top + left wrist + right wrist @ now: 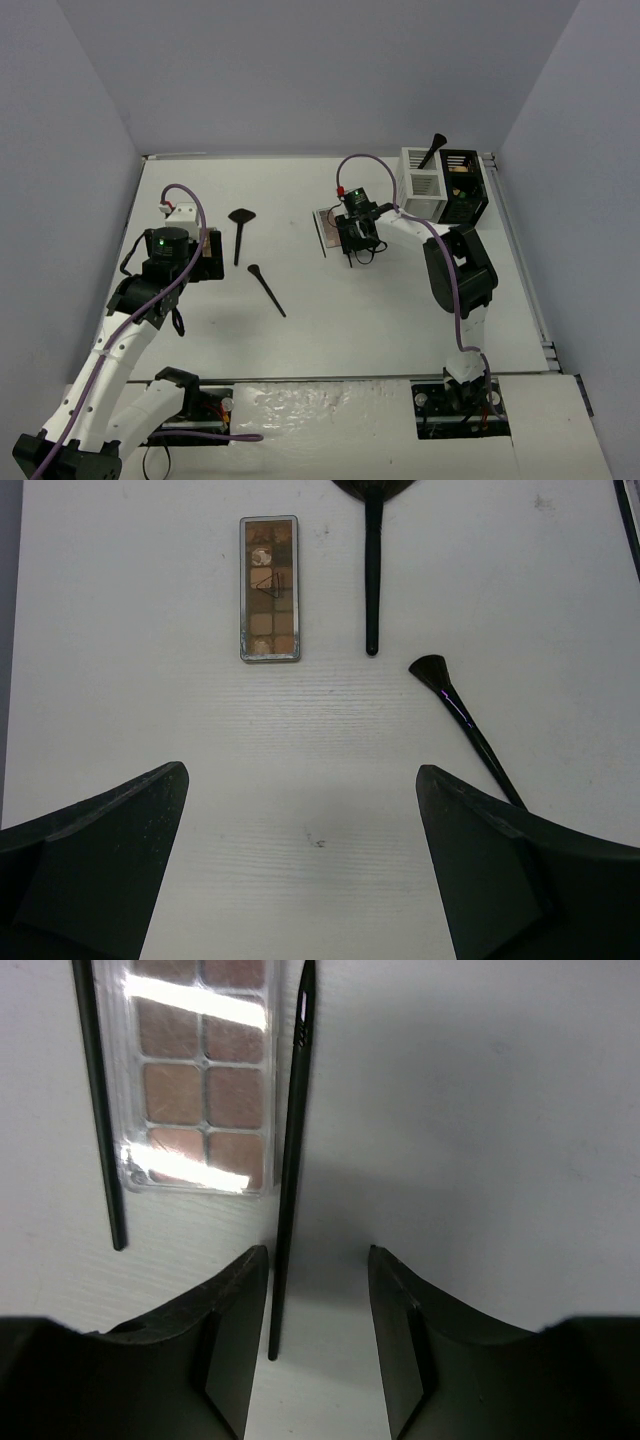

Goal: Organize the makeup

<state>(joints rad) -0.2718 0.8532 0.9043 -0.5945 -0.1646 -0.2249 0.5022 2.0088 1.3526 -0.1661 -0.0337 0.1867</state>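
Evidently lining up a pick of the thin brush (290,1140) with the right claw (318,1255): half spread, pinching nothing, straddling the near end of the handle. Handle off-centre in the gap, close against one finger, with the glossy palette (200,1070) just beside it and a second thin brush (100,1110) along the palette's far side.

To do it well: shift sideways a touch to centre the handle, come down until the fingertips nearly meet the table (400,310), then close slowly. Keep the nearer finger off the palette's edge, or risk dragging the palette along. Better to grip further up the handle than at the very end, so as not to let the brush swing on the lift.

Left claw (300,860) spread as wide as it goes, empty, above bare table; ahead of it a brown palette (270,590), a fan brush (372,570) and an angled brush (465,725), all lying flat and apart.

Room to move: open table toward the near side and the middle. Tighter at the far right corner, with the white organizer box (425,185) and black organizer box (468,190) touching, near the table edge, and one upright brush (434,150) already poking out of the white one. Approach from above.
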